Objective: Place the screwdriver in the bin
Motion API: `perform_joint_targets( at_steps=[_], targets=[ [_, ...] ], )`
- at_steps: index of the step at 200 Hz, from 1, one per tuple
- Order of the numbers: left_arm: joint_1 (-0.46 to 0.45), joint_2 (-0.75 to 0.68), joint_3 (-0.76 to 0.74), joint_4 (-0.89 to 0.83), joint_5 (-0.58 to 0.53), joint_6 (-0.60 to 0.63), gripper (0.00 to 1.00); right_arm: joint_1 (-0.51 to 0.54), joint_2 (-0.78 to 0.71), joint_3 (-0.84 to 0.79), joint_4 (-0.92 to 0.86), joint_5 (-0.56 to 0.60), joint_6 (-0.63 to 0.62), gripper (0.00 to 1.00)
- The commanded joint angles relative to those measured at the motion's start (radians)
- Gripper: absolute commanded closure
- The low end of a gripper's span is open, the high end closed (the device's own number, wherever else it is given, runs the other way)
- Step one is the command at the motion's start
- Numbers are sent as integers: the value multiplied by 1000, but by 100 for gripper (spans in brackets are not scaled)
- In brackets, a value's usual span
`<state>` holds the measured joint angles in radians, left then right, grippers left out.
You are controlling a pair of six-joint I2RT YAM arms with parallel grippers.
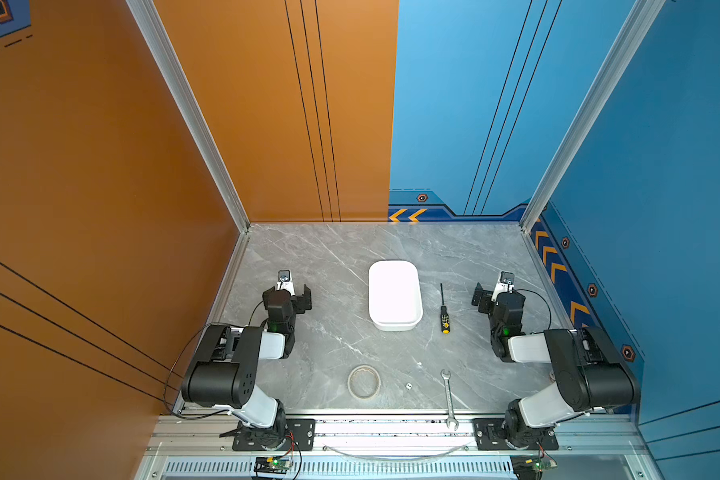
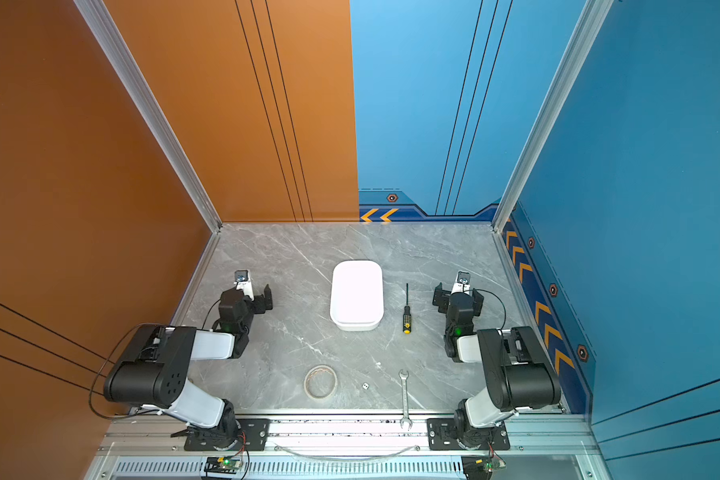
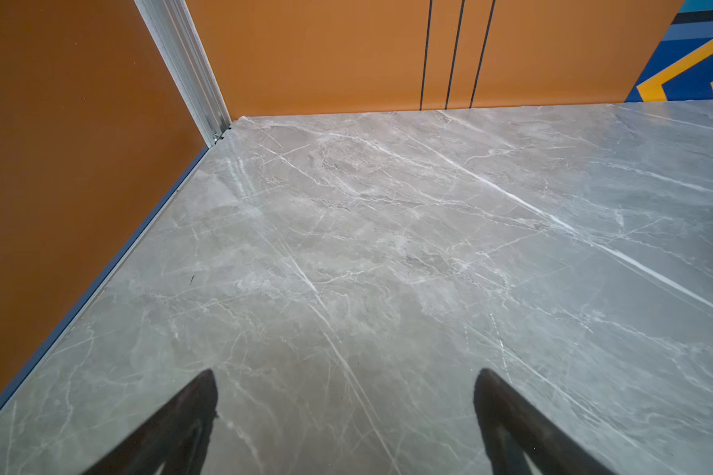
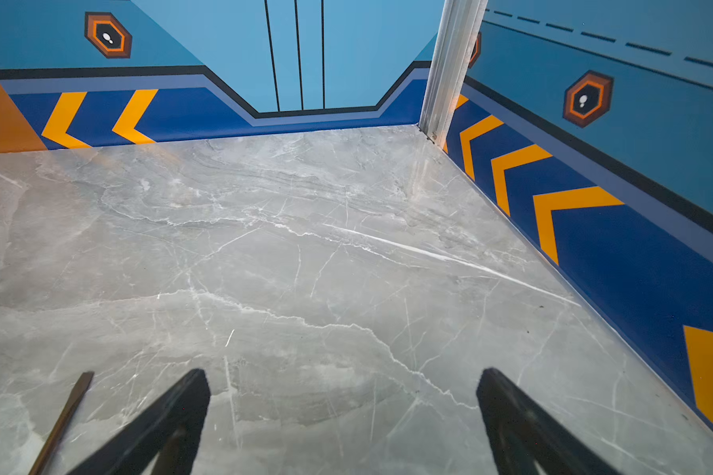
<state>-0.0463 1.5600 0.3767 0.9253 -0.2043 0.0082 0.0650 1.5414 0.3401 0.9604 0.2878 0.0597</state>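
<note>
Nothing of the task was done: the screwdriver [image 1: 444, 312] lay flat on the counter [image 1: 329, 257] just beside the bin [image 1: 395, 291], on its right and apart from it, shaft pointing toward the back wall. The bin was empty. Everything was left: grasp the tool, lift it, carry it over the rim, let go. The right hand [image 4: 343, 375] was spread wide, holding nothing and touching nothing, over bare counter; in its wrist view the screwdriver's shaft showed just outside one finger. It looked the better placed for the pick. The left hand [image 3: 346, 376] was likewise wide and empty, on the bin's other side
</note>
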Motion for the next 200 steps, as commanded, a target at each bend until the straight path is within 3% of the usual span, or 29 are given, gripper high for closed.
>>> perform_joint_targets(
  at_steps=[1, 79, 153, 200],
  targets=[
    [0, 7, -2, 12, 26, 12, 2, -7, 6, 18, -20, -13, 17, 0],
    [2, 0, 1, 4, 40, 16, 2, -5, 7, 19, -20, -12, 15, 0],
    [-14, -122, 19, -130, 77, 46, 2, -4, 3, 18, -22, -2, 15, 0],
    [-47, -248, 121, -362, 214, 85, 2, 21, -179, 96, -301, 29, 0, 0]
  ],
)
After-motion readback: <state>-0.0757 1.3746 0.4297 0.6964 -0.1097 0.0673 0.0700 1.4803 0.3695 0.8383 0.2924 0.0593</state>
